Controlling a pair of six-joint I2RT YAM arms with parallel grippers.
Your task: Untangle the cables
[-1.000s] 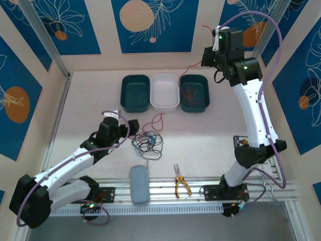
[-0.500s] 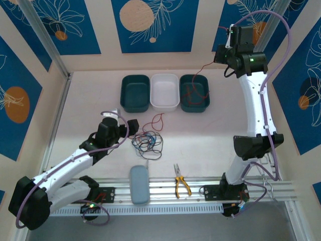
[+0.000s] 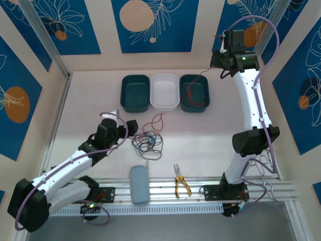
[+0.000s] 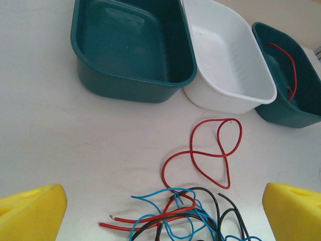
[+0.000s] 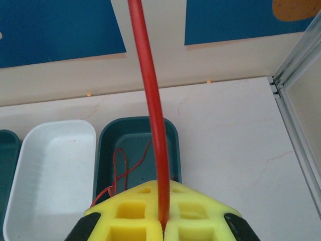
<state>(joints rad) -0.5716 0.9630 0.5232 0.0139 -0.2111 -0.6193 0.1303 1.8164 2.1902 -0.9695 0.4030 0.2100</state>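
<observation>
Our left gripper (image 4: 165, 206) stands wide open with nothing in it, low over the table (image 3: 90, 100). It faces the tangle (image 4: 185, 218) of red, black and light blue cables lying just ahead of its fingers. 1 red loop (image 4: 210, 150) strays out of the heap toward the trays.

Beyond it 3 trays sit in a row. The left teal tray (image 4: 125, 88) and the white tray (image 4: 220, 100) are bare, and the right teal tray (image 3: 206, 93) has thin red cables (image 3: 189, 95) in it.

Our right gripper (image 5: 163, 221) is pinched shut on 1 red cable (image 5: 150, 100), held high above that right teal tray. Its lower end seems to trail down into the tray.

We judge the step to be laying this cable with the other red ones. To do it well, we would lower it over the tray's middle so the slack coils inside the walls, not across the rim. We would release it only once most of it rests there. The red loop looks the freest piece for our left gripper to take next.

The table is pale and matte, with faint hairline marks. At its near edge a grey-blue case (image 3: 139, 184) and yellow-handled pliers (image 3: 181, 186) lie by the aluminium rail (image 3: 160, 198). The cream walls (image 3: 103, 60) carry blue panels with pale leaves and orange discs.
</observation>
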